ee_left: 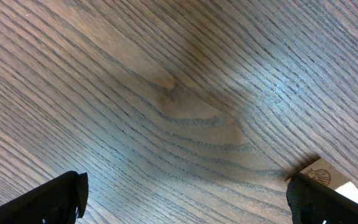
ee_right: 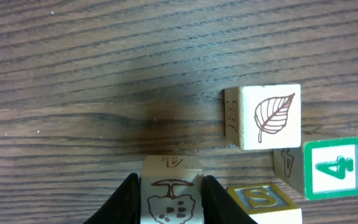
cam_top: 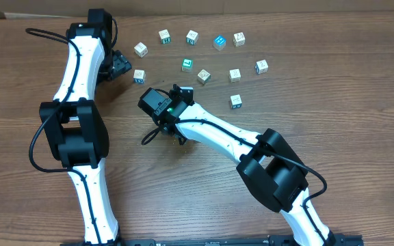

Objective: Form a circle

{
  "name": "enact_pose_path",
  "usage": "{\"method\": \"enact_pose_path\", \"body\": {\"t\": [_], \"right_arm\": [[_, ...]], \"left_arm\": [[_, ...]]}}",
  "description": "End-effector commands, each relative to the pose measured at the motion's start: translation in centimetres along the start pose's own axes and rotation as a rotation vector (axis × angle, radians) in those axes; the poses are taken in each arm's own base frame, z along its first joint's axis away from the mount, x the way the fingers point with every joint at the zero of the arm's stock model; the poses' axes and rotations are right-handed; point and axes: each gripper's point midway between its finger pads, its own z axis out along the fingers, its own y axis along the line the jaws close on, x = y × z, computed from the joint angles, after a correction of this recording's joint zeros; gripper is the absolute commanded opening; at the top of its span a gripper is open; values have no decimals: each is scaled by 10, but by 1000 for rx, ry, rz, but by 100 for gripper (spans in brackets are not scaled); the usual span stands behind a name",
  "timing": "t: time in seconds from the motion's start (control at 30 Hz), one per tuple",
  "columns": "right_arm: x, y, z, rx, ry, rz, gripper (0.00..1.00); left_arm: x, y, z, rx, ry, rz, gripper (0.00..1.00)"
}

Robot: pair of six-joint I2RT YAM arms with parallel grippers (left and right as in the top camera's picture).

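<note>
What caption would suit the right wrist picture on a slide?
Right gripper pinching a tree-picture cube; leaf cube, green 4 cube and S cube nearby.

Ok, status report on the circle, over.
Left gripper open, empty. Right gripper shut on tree cube. Cubes scattered, no circle yet. Leaf cube and S cube close beside the held one.

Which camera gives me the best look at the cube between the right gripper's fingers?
Right wrist: the cube sits at the bottom edge, a tree-like print on top, with the right gripper closed on its sides. Overhead, the gripper's body hides it. The left wrist view shows only table and a corner of another cube.
</note>
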Motion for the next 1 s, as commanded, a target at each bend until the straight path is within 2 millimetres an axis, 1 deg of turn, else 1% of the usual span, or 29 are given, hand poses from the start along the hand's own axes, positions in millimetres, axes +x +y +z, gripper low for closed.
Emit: {"method": "enact_pose_path", "body": {"t": [0.0, 0.23, 0.27, 0.33, 0.53, 0.67, 0.77, 0.97], "right_arm": [[1, -2, 4, 10, 0, 3, 27], [-1, -5, 4, 25, -11, -2, 27], [-1, -5, 4, 26, -11, -2, 27], [-1, -5, 4, 24, -12, -1, 36], [1, -3, 4, 14, 1, -1, 37], [5, 0, 4, -4, 24, -1, 31], [5, 0, 4, -3, 24, -1, 25], [-1, -8, 5, 31, 2, 1, 24]], "left_arm": [[-1, -4, -16, 26, -24, 22, 100], [-1, -4, -16, 26, -24, 22, 100], [-1, -4, -16, 26, -24, 22, 99], [-1, -4, -16, 26, -24, 22, 100], [-1, -4, -16, 26, -24, 22, 100], [-1, -4, -16, 26, -24, 22, 100], [-1, -4, -16, 26, -24, 22, 100], [-1, -4, -16, 26, -24, 22, 99]]}}
